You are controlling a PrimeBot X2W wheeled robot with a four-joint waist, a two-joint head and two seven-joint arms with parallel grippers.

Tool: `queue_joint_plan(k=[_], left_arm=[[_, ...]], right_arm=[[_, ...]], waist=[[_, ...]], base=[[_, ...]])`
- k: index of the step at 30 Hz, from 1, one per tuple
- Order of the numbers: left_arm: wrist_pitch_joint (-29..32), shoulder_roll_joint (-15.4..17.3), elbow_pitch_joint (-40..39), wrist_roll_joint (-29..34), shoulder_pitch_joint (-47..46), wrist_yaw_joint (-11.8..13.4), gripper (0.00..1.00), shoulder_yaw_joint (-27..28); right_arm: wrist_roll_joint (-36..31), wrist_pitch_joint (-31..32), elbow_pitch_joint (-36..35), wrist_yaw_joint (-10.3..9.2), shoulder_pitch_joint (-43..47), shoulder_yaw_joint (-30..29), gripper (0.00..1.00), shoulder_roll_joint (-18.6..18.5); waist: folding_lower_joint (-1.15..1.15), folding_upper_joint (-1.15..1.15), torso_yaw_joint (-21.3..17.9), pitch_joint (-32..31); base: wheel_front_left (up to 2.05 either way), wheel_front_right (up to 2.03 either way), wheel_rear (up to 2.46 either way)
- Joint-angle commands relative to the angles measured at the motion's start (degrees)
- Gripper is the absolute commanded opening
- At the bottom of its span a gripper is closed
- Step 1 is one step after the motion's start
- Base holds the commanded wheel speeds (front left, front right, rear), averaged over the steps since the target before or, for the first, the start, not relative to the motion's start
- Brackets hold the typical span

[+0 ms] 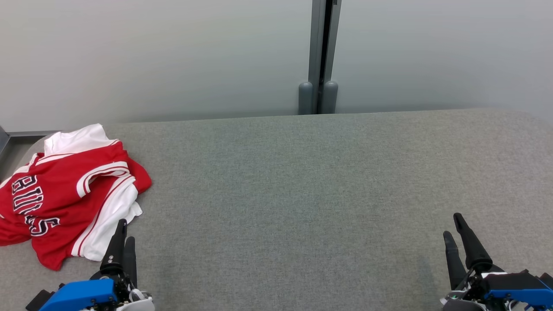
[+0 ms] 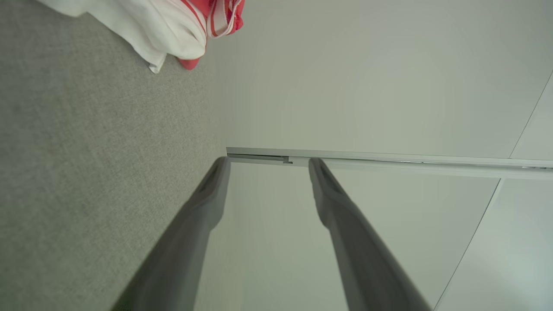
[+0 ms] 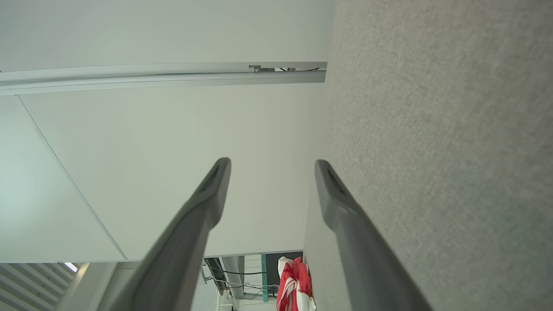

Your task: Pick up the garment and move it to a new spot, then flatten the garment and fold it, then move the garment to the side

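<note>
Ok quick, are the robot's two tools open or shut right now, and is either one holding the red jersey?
Left tool: open, holding nothing.
Right tool: open, holding nothing.

Surface [image 1: 302, 172] open ctr/right; garment [image 1: 65, 194] blocks left.

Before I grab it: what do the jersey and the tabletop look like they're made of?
The jersey looks like thin, smooth knit fabric, possibly polyester: it lies crumpled in soft, limp folds, red with white panels, striped trim and dark lettering. The tabletop seems covered in grey woven or felt-like cloth with a matt finish: a fine speckled texture and no glare.
</note>
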Motion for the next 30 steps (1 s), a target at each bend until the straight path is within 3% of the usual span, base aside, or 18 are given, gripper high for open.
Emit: queue_joint_plan(k=[1, 13, 22, 30], left_arm=[[-0.55, 0.44, -1.38, 0.60, -1.48, -0.02, 1.00, -0.25], [-3.86, 0.56, -3.34, 6.75, -1.60, -0.04, 1.00, -0.32], [-6.08, 0.65, -4.50, 16.31, -1.70, 0.06, 1.00, -0.05], [-7.85, 0.73, -6.11, 26.48, -1.49, 1.80, 1.00, -0.83]], right_arm=[[-0.47, -0.57, -1.13, 0.10, -1.17, 0.43, 1.00, -0.16], [-6.36, -3.89, -2.00, 0.12, -1.76, 2.49, 1.00, -0.24], [-15.17, -6.12, -3.65, 0.14, -2.11, 4.00, 1.00, -0.30], [-23.47, -7.90, -4.77, 0.16, -2.22, 5.05, 1.00, -0.35]], waist=[[0.00, 0.00, 0.04, 0.00], [0.00, 0.00, 0.30, 0.06], [0.00, 0.00, 0.51, 0.11], [0.00, 0.00, 0.70, 0.12]], base=[[0.00, 0.00, 0.00], [0.00, 0.00, 0.00], [0.00, 0.00, 0.00], [0.00, 0.00, 0.00]])
